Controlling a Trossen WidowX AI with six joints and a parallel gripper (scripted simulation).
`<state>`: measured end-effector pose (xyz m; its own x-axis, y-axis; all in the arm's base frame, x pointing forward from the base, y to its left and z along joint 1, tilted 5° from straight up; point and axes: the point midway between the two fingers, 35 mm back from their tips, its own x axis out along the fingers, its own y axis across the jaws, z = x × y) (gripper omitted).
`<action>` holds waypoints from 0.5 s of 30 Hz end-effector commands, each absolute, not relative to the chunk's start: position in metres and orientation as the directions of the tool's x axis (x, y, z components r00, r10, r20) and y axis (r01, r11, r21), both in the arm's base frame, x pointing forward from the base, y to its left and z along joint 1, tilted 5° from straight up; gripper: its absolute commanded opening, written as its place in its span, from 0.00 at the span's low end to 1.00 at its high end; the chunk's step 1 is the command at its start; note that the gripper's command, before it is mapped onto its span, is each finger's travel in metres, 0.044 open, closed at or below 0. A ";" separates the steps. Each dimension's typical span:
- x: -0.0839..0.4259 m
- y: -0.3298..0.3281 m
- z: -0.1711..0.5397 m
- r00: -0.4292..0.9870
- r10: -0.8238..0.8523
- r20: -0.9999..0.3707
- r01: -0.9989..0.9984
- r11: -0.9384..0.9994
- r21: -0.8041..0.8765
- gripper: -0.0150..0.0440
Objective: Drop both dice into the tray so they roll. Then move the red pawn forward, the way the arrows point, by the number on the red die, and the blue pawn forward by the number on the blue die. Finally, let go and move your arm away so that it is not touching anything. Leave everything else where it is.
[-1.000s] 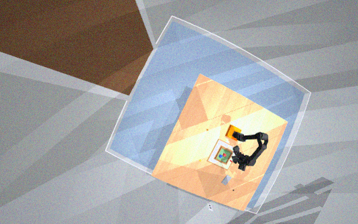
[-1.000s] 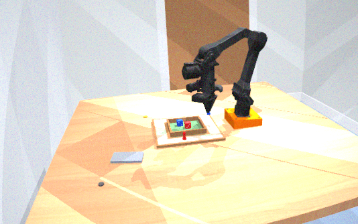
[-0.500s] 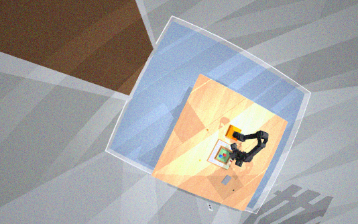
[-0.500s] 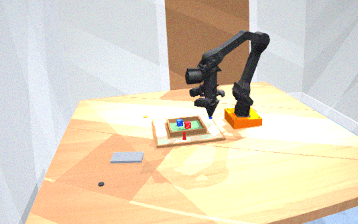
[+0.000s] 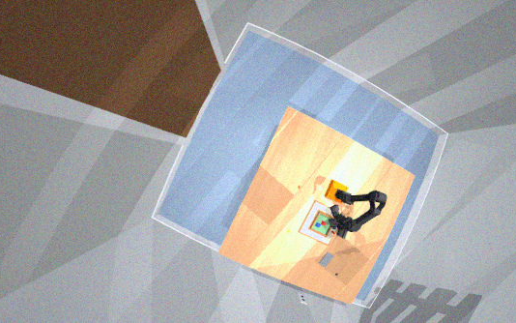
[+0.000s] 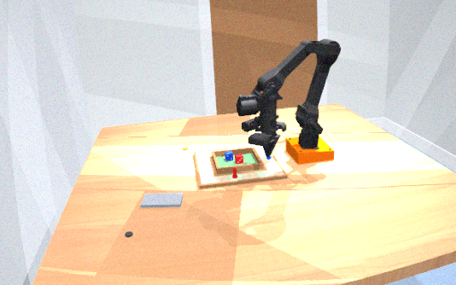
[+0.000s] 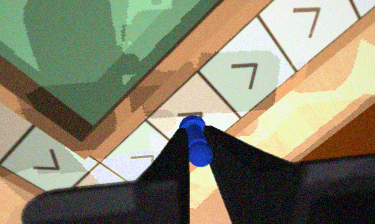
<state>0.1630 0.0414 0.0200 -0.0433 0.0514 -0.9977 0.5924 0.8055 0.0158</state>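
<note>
My gripper is shut on the blue pawn. The pawn is in front of a track square beyond the near tray corner in the wrist view; its height above the board is hard to tell. The tray sits inside the arrow track. The blue die and the red die lie inside it; their numbers are too small to read surely. The red pawn stands upright on the track side facing the exterior camera.
The orange arm base is beside the board. A grey slab and a black disc lie on the table. A small yellow piece lies beyond the board.
</note>
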 end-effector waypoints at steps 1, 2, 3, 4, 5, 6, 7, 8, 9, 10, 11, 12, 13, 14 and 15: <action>0.160 0.040 0.012 -0.052 0.045 -0.998 0.594 0.805 0.005 0.25; 0.160 0.041 0.011 -0.052 0.045 -0.998 0.594 0.805 0.005 0.25; 0.160 0.041 0.009 -0.052 0.045 -0.998 0.594 0.805 0.005 0.25; 0.160 0.041 0.008 -0.052 0.045 -0.998 0.594 0.805 0.005 0.25; 0.160 0.041 0.006 -0.052 0.045 -0.998 0.594 0.805 0.005 0.25; 0.160 0.041 0.005 -0.052 0.045 -0.998 0.594 0.805 0.005 0.25; 0.160 0.041 0.004 -0.052 0.045 -0.998 0.594 0.805 0.005 0.25; 0.162 0.042 0.010 -0.045 0.051 -0.998 0.591 0.807 0.015 0.30; 0.162 0.042 0.010 -0.045 0.051 -0.998 0.591 0.807 0.015 0.34; 0.162 0.042 0.010 -0.045 0.051 -0.998 0.591 0.807 0.015 0.39; 0.162 0.042 0.010 -0.045 0.051 -0.998 0.591 0.807 0.015 0.43; 0.162 0.042 0.010 -0.045 0.051 -0.998 0.591 0.807 0.015 0.48; 0.162 0.042 0.010 -0.045 0.051 -0.998 0.591 0.807 0.015 0.52; 0.162 0.042 0.010 -0.045 0.051 -0.998 0.591 0.807 0.015 0.57; 0.162 0.042 0.010 -0.045 0.051 -0.998 0.591 0.807 0.015 0.61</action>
<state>0.1619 0.0417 0.0094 -0.0455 0.0510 -0.9977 0.5906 0.8068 0.0143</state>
